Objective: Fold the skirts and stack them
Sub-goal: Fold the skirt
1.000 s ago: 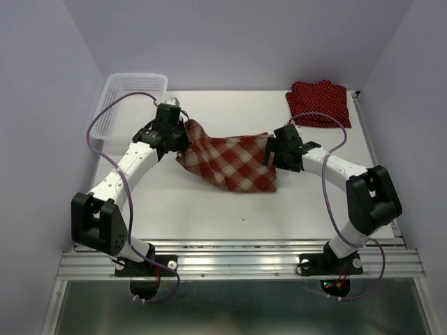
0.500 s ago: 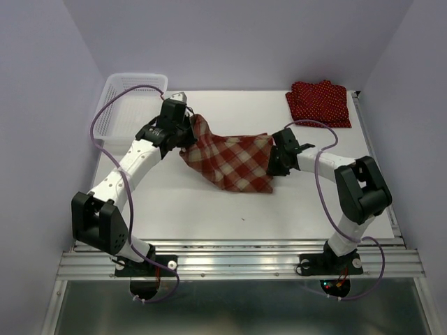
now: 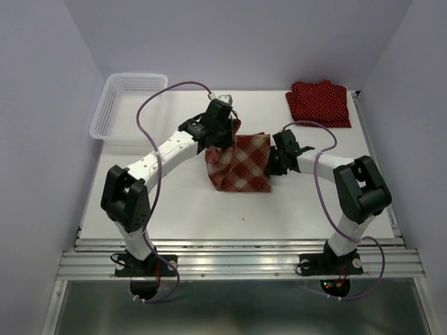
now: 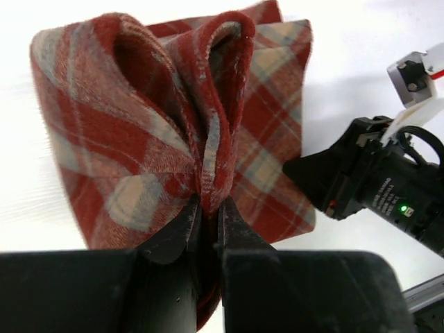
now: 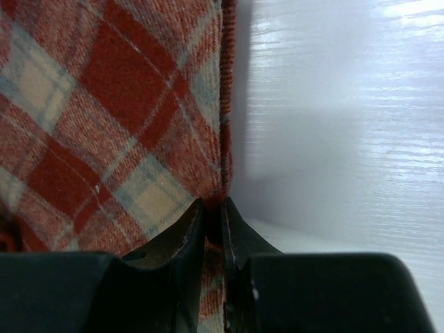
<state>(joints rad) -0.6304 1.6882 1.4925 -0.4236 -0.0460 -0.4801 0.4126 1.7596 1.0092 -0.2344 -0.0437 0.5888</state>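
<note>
Plaid skirt (image 3: 241, 166): lay near the middle of the surface (image 3: 174, 202), doubled over into a rough block. Its far-left corner was gathered up off the cloth below.

Left gripper (image 3: 225, 137): was clamped narrow on that gathered corner, with the arm reaching in from the left.

Left wrist view: showed what the overhead hid. The pinched cloth stood up as two rounded loops rising from between the dark fingers (image 4: 173, 236), with the flat plaid layer spread beneath them. The other arm's black wrist showed at the right, with a small green light (image 4: 401, 207) glowing on it.

Right gripper (image 3: 271, 166): sat low at the skirt's right edge, closed on the plaid skirt.

Right wrist view: showed plaid cloth across the left half, its edge running straight up from the nearly touching fingertips (image 5: 191, 222), with bare white surface to the right of it.

Polka-dot skirts (image 3: 320, 102): a dark red dotted pile lay at the far right corner, well apart from the plaid. The number of pieces in it could not be told.

Basket (image 3: 129, 105): white mesh, at the far left corner, seen only from overhead.
</note>
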